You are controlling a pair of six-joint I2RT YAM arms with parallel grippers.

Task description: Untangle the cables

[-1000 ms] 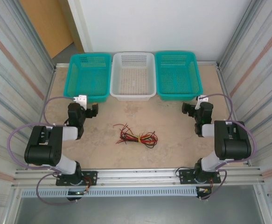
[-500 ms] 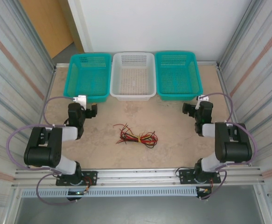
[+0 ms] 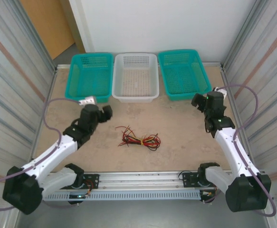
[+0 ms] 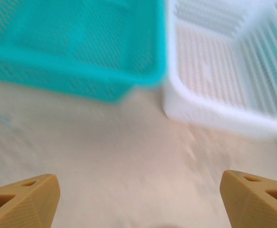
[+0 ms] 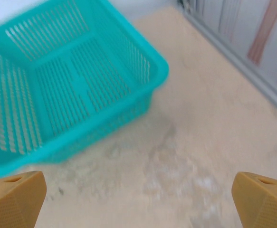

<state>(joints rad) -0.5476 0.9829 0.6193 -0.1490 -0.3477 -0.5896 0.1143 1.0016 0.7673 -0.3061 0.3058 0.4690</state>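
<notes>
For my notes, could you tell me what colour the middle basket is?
The middle basket is white, clearest in top external.

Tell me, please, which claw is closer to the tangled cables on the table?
Left. The left claw hangs just beyond the cables, to their left; the right claw is farther off to their right, by the right teal basket.

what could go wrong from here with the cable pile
1. The cables lie as one crossed bundle of red, black and yellow strands, so a grab at its middle may lift the whole knot.
2. The left gripper and right gripper are open but point away from the bundle, and both wrist views are blurred, so aim on such thin wires may be poor.
3. The left gripper sits near the white basket and could bump it.
</notes>
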